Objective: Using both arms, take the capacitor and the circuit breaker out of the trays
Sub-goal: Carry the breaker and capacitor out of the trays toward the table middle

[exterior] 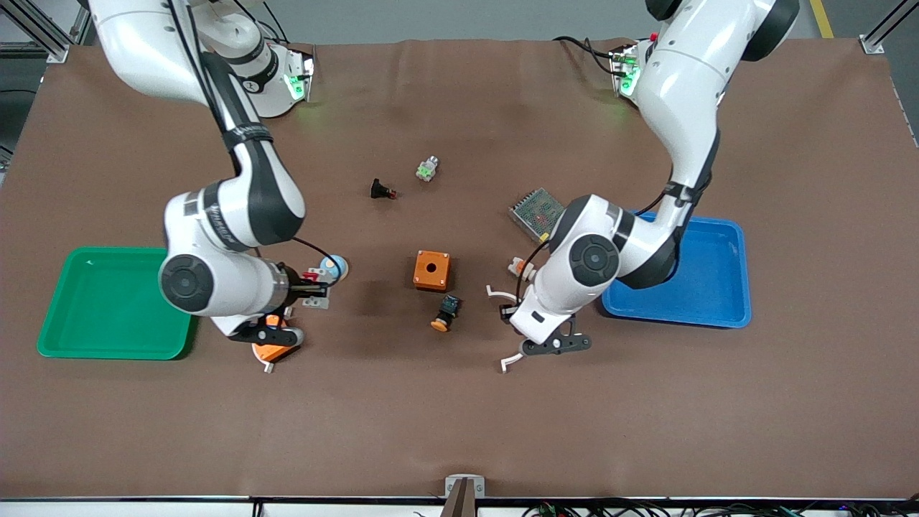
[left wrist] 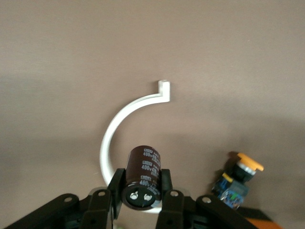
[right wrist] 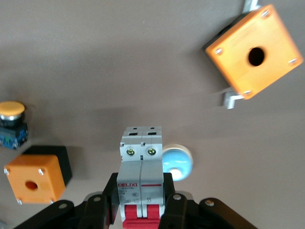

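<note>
One capacitor (left wrist: 142,176), one breaker (right wrist: 141,179), both gripped.

Left gripper (left wrist: 141,191) clamped shut – right gripper (right wrist: 141,200) likewise, both aloft.

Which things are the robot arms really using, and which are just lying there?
Using: capacitor in left gripper; breaker in right gripper.

Lying about: orange box, orange-capped button, red-tipped button, green tray, blue tray.
</note>
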Tool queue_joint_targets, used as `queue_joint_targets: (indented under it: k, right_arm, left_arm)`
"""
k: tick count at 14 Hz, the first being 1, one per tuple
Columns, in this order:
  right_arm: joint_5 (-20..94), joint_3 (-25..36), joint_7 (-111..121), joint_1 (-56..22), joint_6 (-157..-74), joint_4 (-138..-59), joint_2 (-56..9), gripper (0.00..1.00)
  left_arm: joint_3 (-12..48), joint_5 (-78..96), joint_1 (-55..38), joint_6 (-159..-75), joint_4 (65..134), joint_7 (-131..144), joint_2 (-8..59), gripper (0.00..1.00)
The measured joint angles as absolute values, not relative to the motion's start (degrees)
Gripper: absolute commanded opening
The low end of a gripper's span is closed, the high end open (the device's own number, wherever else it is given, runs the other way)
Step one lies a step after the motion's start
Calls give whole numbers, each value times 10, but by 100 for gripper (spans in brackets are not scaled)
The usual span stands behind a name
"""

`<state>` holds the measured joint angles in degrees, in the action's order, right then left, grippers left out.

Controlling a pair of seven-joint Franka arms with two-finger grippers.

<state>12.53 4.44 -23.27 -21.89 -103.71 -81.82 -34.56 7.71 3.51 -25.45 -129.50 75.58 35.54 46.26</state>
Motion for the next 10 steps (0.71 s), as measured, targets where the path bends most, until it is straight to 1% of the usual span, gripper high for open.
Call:
queue_joint_targets:
  k: [3, 5, 6, 7, 8, 9, 10]
  right_arm:
    - [134, 44, -286, -251, -1089, -821, -383, 1]
    - [134, 45, -295, -263, -1121, -821, -405, 2]
    - [134, 45, -295, -266, -1131, -821, -415, 3]
    - [134, 45, -295, -267, -1141, -821, -422, 8]
    - [134, 45, -295, -268, -1146, -821, -429, 23]
    - [134, 47, -295, -268, -1148, -821, -433, 63]
    - [134, 49, -295, -267, -1149, -821, -436, 100]
  left_arm:
    - [71, 35, -283, -1317, 746, 380, 494, 0]
    - [48, 35, -310, -1327, 741, 383, 511, 3]
    - [32, 35, -325, -1333, 740, 384, 518, 8]
    - [17, 35, -340, -1339, 739, 385, 524, 15]
    - [8, 35, -350, -1347, 738, 386, 529, 24]
    - [4, 35, -355, -1358, 737, 386, 532, 41]
    - [3, 35, -356, -1370, 736, 386, 534, 55]
